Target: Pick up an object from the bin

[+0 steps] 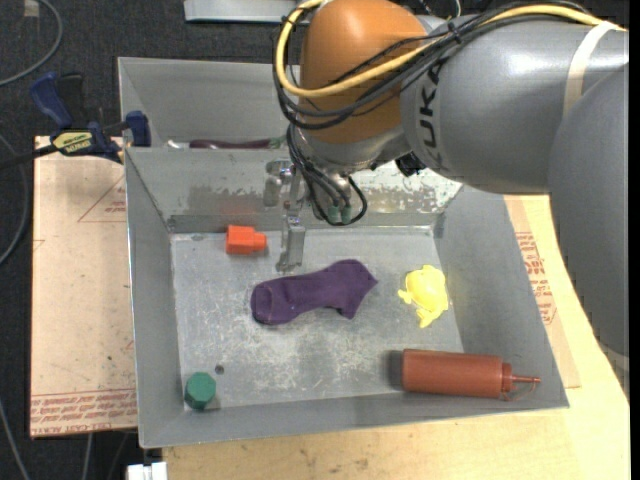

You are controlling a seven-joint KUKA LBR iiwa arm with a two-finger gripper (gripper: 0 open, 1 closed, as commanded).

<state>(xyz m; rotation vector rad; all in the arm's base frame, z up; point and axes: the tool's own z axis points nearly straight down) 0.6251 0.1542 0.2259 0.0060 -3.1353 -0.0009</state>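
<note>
My gripper (289, 261) hangs down from under the orange wrist cover, near the back of the bin floor. Its tip is just above the upper edge of a purple sock-like cloth (312, 292) that lies flat in the middle of the bin. I see nothing in the gripper. A small orange block (245, 239) sits a little to the left of the tip, close to the back wall.
A crumpled yellow thing (425, 294) lies right of the cloth. A red-brown squeeze bottle (455, 373) lies on its side along the front right. A small green cap (200, 391) stands in the front left corner. The arm covers the bin's back right.
</note>
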